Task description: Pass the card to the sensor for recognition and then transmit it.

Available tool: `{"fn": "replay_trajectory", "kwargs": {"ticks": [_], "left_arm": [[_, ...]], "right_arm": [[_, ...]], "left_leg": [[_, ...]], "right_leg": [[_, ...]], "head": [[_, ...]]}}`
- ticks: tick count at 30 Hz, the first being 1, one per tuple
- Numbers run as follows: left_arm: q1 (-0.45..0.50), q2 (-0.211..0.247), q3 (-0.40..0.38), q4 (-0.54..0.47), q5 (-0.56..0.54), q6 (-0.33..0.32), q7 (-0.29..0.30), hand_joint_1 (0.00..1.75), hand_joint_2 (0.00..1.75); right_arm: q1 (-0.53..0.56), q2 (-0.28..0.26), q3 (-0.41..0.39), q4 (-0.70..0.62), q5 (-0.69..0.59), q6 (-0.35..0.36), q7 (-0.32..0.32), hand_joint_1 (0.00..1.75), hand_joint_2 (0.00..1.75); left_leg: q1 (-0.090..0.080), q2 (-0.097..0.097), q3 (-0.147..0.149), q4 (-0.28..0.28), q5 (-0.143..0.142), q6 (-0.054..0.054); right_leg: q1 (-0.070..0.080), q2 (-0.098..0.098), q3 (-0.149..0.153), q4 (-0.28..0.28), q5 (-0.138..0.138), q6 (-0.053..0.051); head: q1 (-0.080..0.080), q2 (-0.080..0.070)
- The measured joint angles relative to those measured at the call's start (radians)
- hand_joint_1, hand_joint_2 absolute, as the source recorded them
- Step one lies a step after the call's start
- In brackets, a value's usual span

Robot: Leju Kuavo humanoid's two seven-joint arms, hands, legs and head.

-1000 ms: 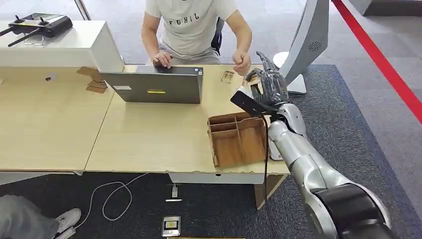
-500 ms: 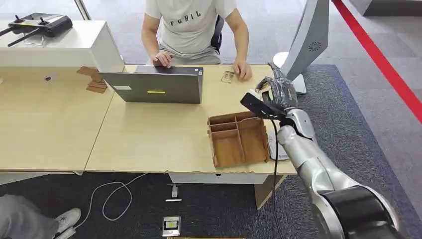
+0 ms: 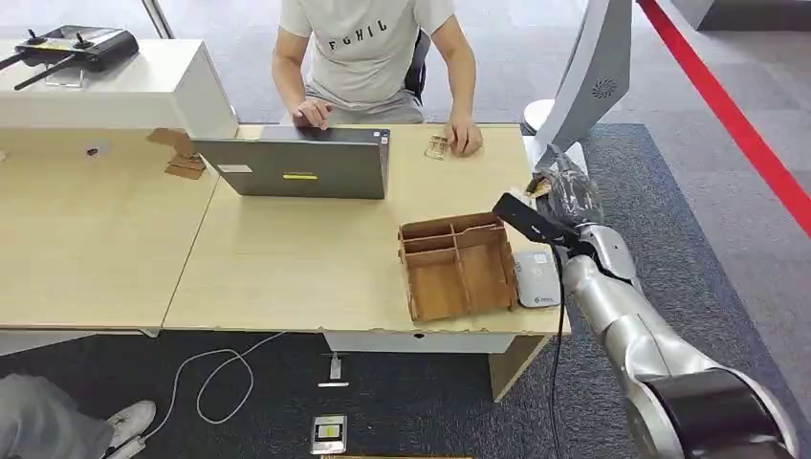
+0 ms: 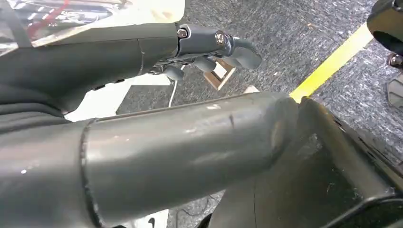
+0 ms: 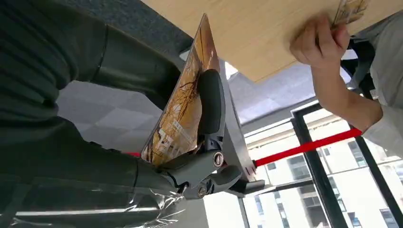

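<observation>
My right hand (image 3: 564,196) holds a card (image 3: 521,218) tilted in the air near the table's right edge, just beyond the small white sensor (image 3: 537,278) lying on the tabletop. In the right wrist view the card (image 5: 183,104) shows a brown and yellow print, and a dark finger (image 5: 210,102) presses on its face. My left hand (image 4: 119,57) hangs over grey carpet with nothing in it, fingers loosely bent. A person sits across the table with one hand on a second small card (image 3: 438,146).
A wooden divided tray (image 3: 457,266) sits left of the sensor. A grey laptop (image 3: 301,167) stands in front of the person. A white kiosk stand (image 3: 588,76) rises at the table's far right corner. A black cable hangs from my right arm.
My right hand has carried the card rightward and nearer to me, from above the tray's far corner to beside the sensor. The person's raised hand has come down onto the small card.
</observation>
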Motion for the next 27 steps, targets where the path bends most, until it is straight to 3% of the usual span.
{"fn": "replay_trajectory", "kwargs": {"ticks": [27], "left_arm": [[-0.007, -0.005, 0.000, 0.000, 0.014, 0.000, -0.006, 0.00, 0.00]], "right_arm": [[0.052, 0.011, 0.007, 0.018, 0.010, 0.008, -0.015, 1.75, 1.75]], "left_leg": [[0.000, 0.000, -0.001, 0.000, 0.000, 0.000]], "right_leg": [[0.000, 0.000, 0.000, 0.000, 0.000, 0.000]], "head": [[0.000, 0.000]]}}
